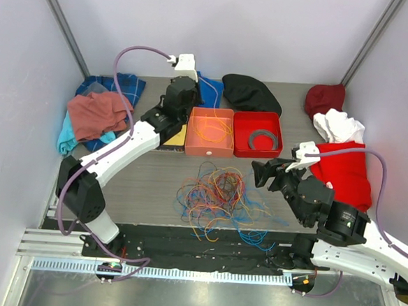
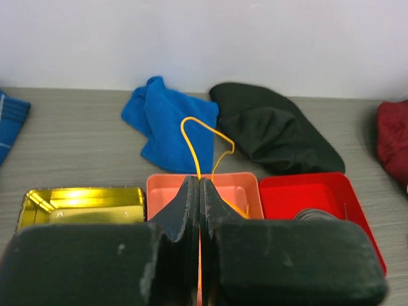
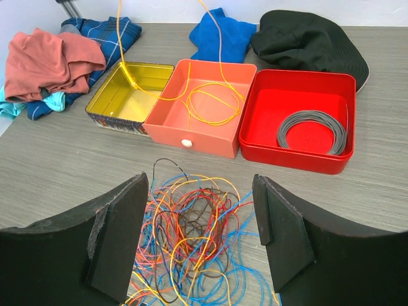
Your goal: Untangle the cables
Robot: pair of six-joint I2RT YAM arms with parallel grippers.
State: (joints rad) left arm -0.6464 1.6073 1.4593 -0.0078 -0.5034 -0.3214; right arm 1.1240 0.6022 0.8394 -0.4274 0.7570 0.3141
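A: While the left end effector [image 2: 199, 185] pinches a yellow cable [image 2: 191, 134] above the orange tray [image 3: 167, 121], where's the tangle [image 3: 191, 242]?
B: Just in front of that tray, on the counter [image 3: 64, 185]; right end effector [image 3: 201, 185] nearby, jaws apart.

We see bright, even light coming from above in all three views. Shadows on the desk [image 1: 153, 184] are soft and small. The yellow tin [image 2: 80, 203] shines with glare inside. Up close, the left end effector [image 2: 199, 185] looks a bit blurry.
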